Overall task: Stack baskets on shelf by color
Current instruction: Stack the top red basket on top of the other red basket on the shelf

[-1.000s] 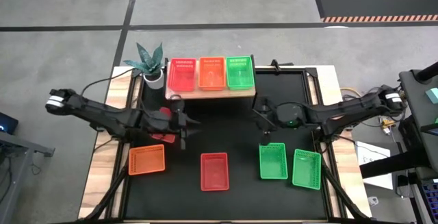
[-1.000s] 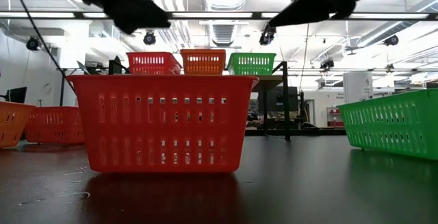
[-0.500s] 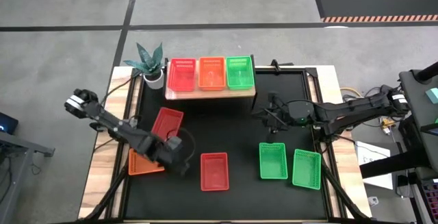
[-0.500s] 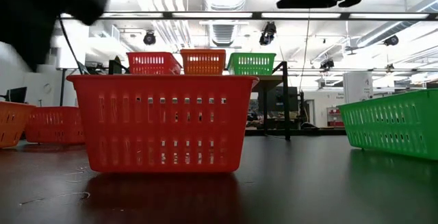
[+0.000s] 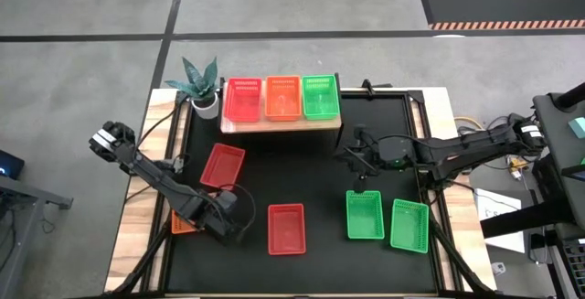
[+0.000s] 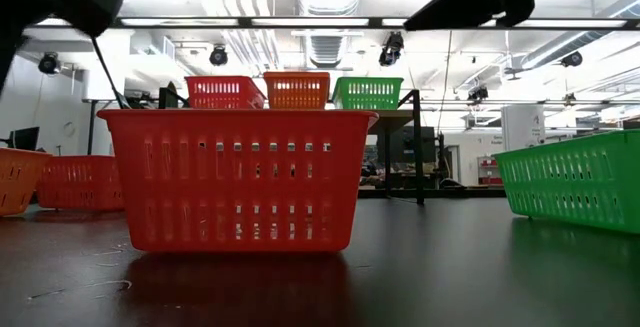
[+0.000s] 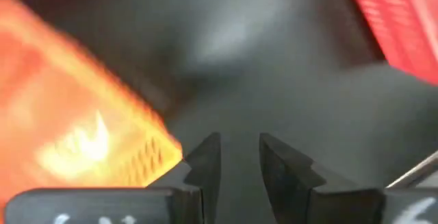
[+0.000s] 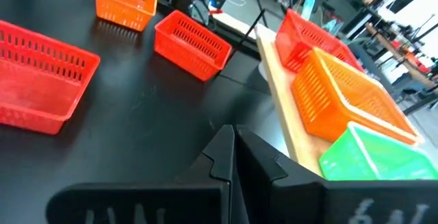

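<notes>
Red (image 5: 243, 100), orange (image 5: 282, 98) and green baskets (image 5: 320, 96) on pale wood shelf (image 5: 279, 124).

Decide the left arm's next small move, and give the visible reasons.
Probably ease the left end effector sideways onto the rim of the orange plastic mesh basket and close. Its fingers stand apart and empty beside that basket's corner, and an orange basket already sits on the light wooden shelf.

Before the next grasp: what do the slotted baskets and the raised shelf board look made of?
Red slotted rectangular basket: looks like thin moulded plastic, slightly glossy, light passing through the wall slots. Raised light board shelf: looks like pale unpainted wood, matte; any grain is too faint to tell.
</notes>
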You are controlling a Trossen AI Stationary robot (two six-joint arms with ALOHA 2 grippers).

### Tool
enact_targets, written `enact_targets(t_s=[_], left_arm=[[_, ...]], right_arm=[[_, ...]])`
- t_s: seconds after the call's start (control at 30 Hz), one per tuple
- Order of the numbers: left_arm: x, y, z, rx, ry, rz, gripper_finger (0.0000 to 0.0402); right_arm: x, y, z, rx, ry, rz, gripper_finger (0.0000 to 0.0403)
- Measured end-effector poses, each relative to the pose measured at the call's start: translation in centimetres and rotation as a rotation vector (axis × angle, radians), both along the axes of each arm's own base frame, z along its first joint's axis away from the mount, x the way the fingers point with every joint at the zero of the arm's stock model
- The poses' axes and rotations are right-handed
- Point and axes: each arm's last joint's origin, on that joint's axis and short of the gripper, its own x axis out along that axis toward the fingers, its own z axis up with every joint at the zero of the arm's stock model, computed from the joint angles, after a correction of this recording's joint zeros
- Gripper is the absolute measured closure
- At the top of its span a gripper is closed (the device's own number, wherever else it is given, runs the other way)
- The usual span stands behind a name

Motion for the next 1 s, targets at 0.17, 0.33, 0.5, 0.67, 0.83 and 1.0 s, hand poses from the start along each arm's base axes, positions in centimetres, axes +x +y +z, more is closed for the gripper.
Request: enact_targets(t_s=[0.17,0.33,0.5,0.67,0.83,1.0], left_arm=[[-0.4,0.5,-0.1,0.154,0.007,-0.381,0.0317],[-1.1,1.8,-0.3,0.284,0.103,-0.592,0.0317],[-1.4,3.6,0.0,0.312,0.173,-0.664,0.0317],[-1.4,5.1,1.0,0.351,0.132,-0.703,0.0317],[-1.1,6.7,1.4,0.338,0.123,-0.66,0.0293],[-0.7,7.6,1.3,0.339,0.135,-0.726,0.0221]], right_arm=[[-0.1,0.0,-0.3,0.026,0.03,-0.011,0.0394],[-0.3,0.0,-0.7,0.027,0.067,-0.015,0.0394],[-0.3,0.0,-0.6,0.026,0.065,-0.014,0.0394],[-0.3,0.0,-0.6,0.025,0.064,-0.013,0.0394],[-0.3,0.0,-0.6,0.024,0.065,-0.012,0.0394],[-0.3,0.0,-0.7,0.025,0.066,-0.009,0.0394]])
